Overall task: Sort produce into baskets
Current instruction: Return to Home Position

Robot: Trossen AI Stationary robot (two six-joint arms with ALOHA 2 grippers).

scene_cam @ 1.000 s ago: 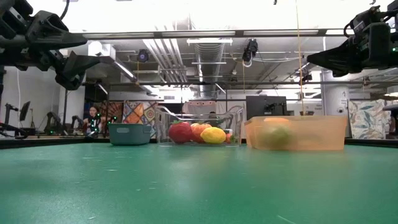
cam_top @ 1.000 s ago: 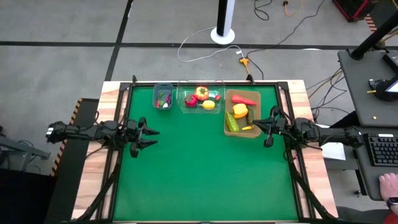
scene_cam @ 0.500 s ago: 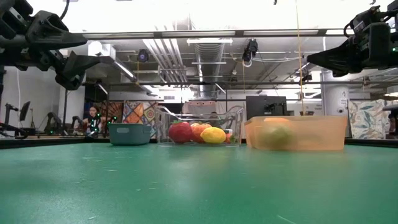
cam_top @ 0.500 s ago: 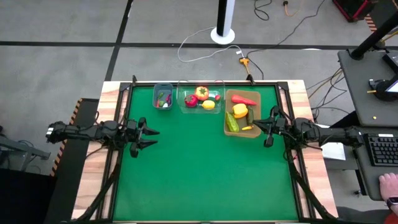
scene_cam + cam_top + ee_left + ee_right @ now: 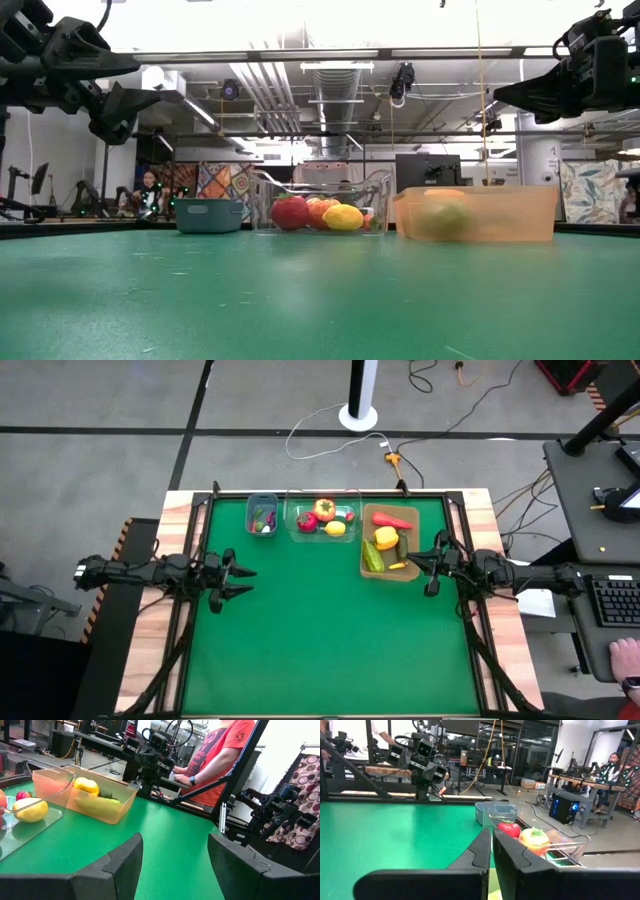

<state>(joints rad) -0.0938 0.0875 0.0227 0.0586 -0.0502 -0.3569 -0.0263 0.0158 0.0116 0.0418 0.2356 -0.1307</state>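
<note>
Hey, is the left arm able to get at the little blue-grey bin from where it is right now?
Probably yes. The left gripper hangs open above bare green mat, and nothing stands between it and the blue-grey bin at the table's far edge. The right gripper waits shut by the tan tray, well clear.

Green counter with wooden border; white post base and cables on grey floor behind; keyboard at right; person in red shirt beyond the counter.
</note>
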